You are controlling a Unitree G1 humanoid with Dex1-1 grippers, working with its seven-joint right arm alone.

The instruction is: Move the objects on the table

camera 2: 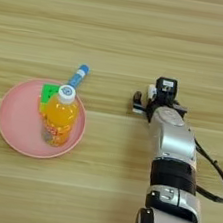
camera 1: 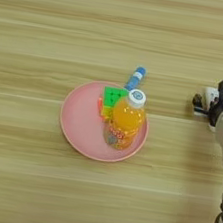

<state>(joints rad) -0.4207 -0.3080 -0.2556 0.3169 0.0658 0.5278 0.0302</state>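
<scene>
On the table [camera 1: 46,23] an orange juice bottle [camera 1: 126,120] with a white cap stands on a pink round plate [camera 1: 79,121], next to a multicoloured puzzle cube [camera 1: 111,97]. A blue-and-white marker-like tube [camera 1: 135,78] rests just behind the plate, its near end at the rim. Far to the right of the plate, my right gripper [camera 2: 148,96] is down at the table on a small white remote [camera 2: 151,91]. Only a white corner of the remote shows; the gripper hides the rest.
My silver forearm [camera 2: 172,143] runs from the bottom right up to the gripper, with a black cable [camera 2: 215,174] looping off its right side. Bare wood lies between the plate and the gripper.
</scene>
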